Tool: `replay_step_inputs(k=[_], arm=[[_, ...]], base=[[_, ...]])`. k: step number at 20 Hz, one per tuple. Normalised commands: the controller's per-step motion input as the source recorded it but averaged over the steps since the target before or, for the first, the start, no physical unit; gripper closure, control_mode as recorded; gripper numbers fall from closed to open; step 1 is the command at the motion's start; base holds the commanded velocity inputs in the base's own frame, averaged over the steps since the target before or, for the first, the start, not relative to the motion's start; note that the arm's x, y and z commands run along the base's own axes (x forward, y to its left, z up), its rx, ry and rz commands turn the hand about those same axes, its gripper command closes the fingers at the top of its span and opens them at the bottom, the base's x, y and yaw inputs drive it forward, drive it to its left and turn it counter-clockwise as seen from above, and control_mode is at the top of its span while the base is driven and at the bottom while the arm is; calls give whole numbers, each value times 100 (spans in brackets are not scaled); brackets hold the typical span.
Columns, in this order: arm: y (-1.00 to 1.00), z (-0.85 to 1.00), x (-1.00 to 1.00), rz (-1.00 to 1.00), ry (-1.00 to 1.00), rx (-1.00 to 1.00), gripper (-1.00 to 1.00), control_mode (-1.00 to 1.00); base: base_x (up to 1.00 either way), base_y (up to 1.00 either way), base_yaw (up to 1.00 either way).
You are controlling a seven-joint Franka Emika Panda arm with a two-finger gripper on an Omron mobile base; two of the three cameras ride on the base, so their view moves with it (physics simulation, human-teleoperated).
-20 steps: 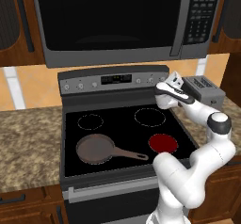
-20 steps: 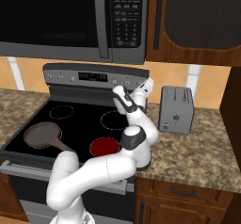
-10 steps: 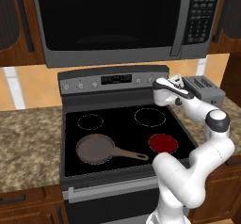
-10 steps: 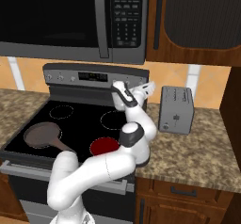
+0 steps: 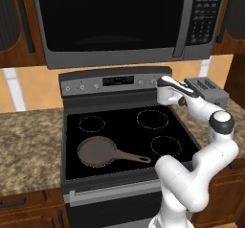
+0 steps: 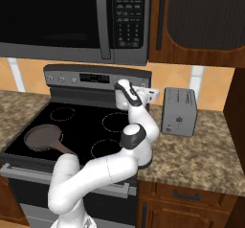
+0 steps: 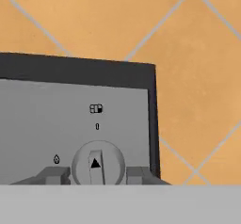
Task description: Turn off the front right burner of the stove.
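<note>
The stove (image 5: 125, 132) has a black glass top and a grey back panel. Its front right burner (image 5: 165, 146) is a thin dashed ring, also seen in the right base view (image 6: 106, 149). My gripper (image 5: 161, 82) reaches the right end of the back panel (image 6: 119, 85). In the hand view the gripper (image 7: 98, 173) is shut on the rightmost knob (image 7: 98, 163), one fingertip pressing on each side. The knob's black arrow points up at a "0" mark.
A brown frying pan (image 5: 98, 150) sits on the front left zone, handle pointing right. A grey toaster (image 5: 206, 89) stands on the granite counter right of the stove. The dark microwave (image 5: 119, 21) hangs close above the panel.
The front right burner has gone from a solid red disc to a thin dashed ring. The hand has twisted at the wrist, still at the right end of the back panel.
</note>
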Motion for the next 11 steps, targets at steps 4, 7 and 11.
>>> replay_step_inputs(k=[4,7,11], arm=[[-25,0,2,-15,0,69,100,-100],[-20,0,0,-16,0,68,100,-100],[-10,-7,-1,-8,-2,41,100,-100]], base=[[0,0,0],[0,0,0],[0,0,0]])
